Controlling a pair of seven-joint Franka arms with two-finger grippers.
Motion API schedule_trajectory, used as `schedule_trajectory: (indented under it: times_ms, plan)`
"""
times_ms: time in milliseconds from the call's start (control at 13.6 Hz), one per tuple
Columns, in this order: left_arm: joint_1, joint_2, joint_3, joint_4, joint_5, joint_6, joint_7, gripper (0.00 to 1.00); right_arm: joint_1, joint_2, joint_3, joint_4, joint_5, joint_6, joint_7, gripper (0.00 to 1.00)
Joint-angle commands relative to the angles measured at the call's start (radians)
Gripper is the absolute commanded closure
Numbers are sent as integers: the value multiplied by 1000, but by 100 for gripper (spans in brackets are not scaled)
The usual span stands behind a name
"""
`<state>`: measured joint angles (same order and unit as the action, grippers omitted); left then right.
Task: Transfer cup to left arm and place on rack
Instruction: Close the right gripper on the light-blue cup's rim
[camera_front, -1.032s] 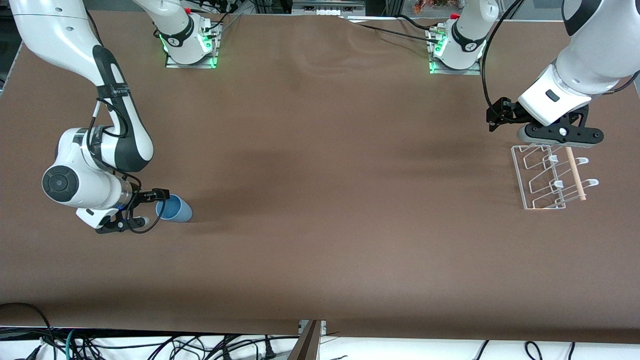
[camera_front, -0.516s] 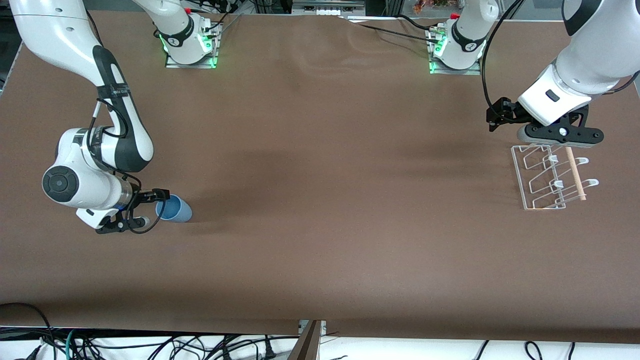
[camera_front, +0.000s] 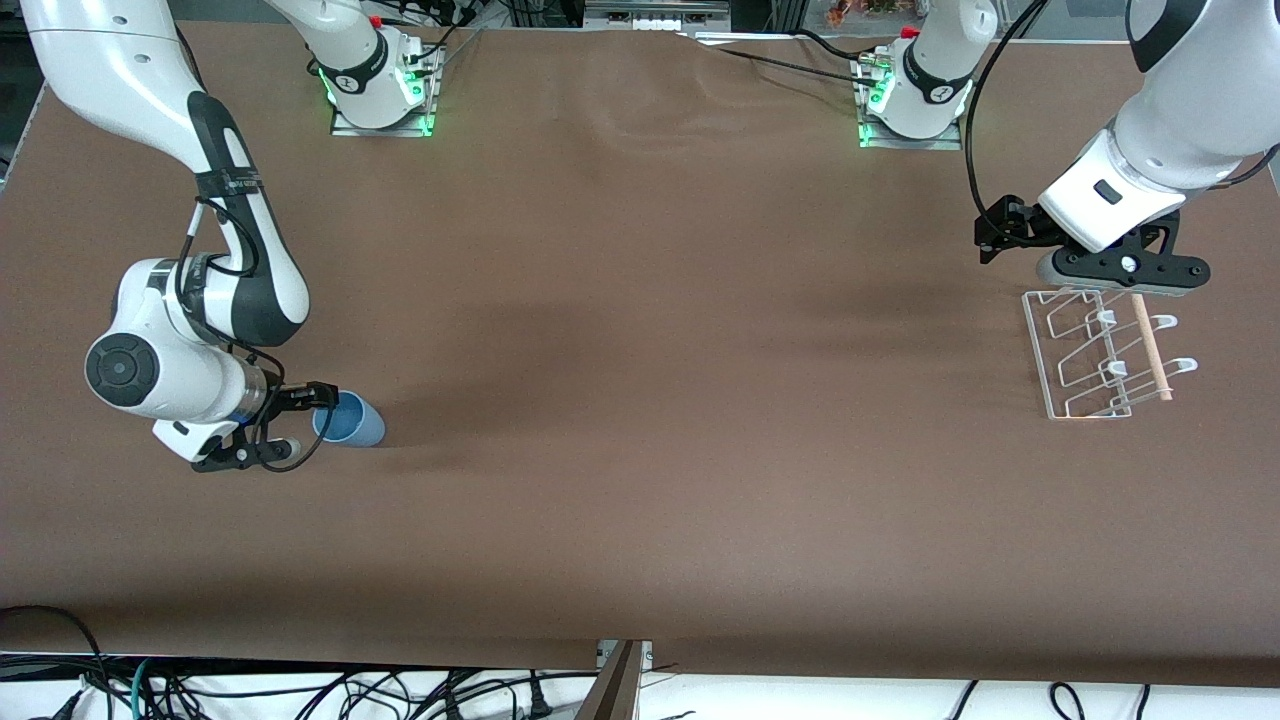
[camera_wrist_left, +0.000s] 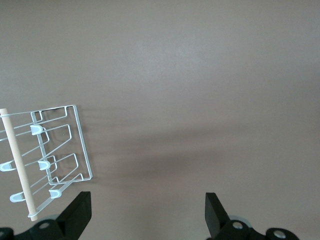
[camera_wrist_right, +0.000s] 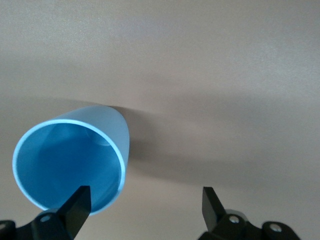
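Note:
The light-blue cup (camera_front: 352, 421) stands upright on the brown table at the right arm's end, its open mouth facing up by my right gripper (camera_front: 305, 418). That gripper is low and open. In the right wrist view one finger (camera_wrist_right: 76, 210) overlaps the rim of the cup (camera_wrist_right: 70, 165), and most of the cup sits off to that finger's side. Nothing is held. My left gripper (camera_front: 1120, 275) hangs open and empty over the rack's farther edge. The white wire rack (camera_front: 1036, 350) with its wooden dowel (camera_front: 1150, 350) stands at the left arm's end. The left wrist view shows the rack (camera_wrist_left: 82, 140) beside the left gripper (camera_wrist_left: 147, 210).
Brown cloth covers the whole table (camera_front: 640, 400). The two arm bases (camera_front: 380, 80) (camera_front: 915, 90) stand at its farthest edge. Cables (camera_front: 300, 690) hang below the edge nearest the front camera.
The right gripper has shifted very slightly beside the cup's mouth. The cup, the rack and the left gripper have stayed where they were.

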<state>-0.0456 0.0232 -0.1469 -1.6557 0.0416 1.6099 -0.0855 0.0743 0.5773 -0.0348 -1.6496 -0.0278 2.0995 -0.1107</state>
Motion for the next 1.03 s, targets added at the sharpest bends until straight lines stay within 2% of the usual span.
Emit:
schedule_trajectory:
  times_ms: [0,74,147,221,369,442,516,590,959]
  plan:
    - [-7,14,-5,27,15,-7,-8,0,2,33,3,33,14,2,20,2]
    - [-7,14,-9,28,18,-7,-7,0,2,39,3,33,14,4,26,4]
    - [-8,14,-13,33,23,-5,-8,0,7,42,3,33,14,4,42,13]
    - [-10,15,-14,42,24,-7,-7,0,15,42,3,33,14,4,51,25]
    - [-10,15,-25,42,24,-7,-8,0,16,50,3,33,15,4,71,68]
    - [-10,15,-25,42,23,-7,-8,0,19,52,3,33,15,1,92,78]
    - [-8,15,-23,42,23,-7,-8,0,31,53,3,33,15,-1,144,96]
    - [-5,15,-23,42,23,-7,-7,0,38,53,3,31,17,-3,202,100]
    - [-5,15,-22,42,18,-7,-8,0,39,47,21,34,35,-18,224,100]
